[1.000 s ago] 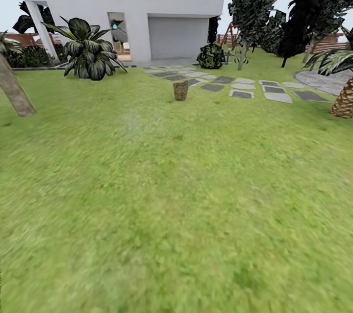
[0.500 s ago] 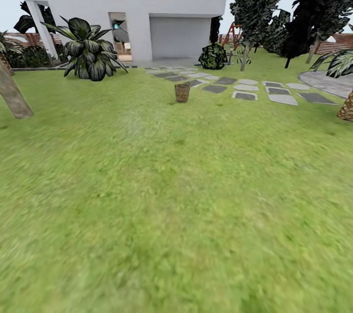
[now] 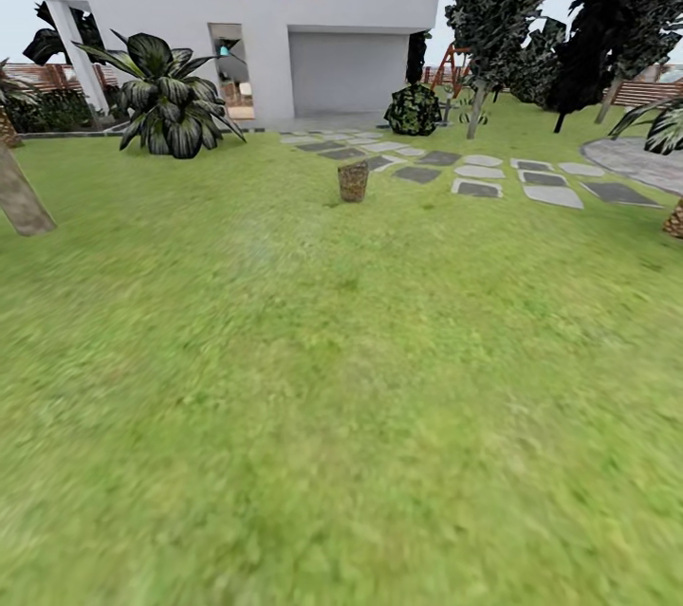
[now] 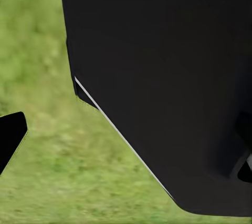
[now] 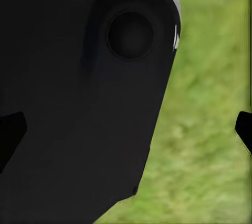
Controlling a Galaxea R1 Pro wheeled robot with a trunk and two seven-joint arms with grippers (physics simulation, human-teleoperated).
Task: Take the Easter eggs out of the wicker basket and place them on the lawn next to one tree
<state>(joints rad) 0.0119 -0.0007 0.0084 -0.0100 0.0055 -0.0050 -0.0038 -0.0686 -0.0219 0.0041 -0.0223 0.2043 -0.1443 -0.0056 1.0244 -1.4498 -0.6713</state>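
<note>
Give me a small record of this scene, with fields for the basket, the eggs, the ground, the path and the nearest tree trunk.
basket: upright on the lawn, far ahead, near the middle of the head view
eggs: too far away to tell
ground: green grass all around
path: grey slabs behind and to the right of the basket
trunk: thick pale trunk at the left edge
house: white, in the background

Mottled green lawn (image 3: pixel 341 397); brown, seemingly woven wicker basket (image 3: pixel 353 180).

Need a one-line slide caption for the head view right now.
Wicker basket on the lawn beside grey stepping stones, white house behind.
</note>
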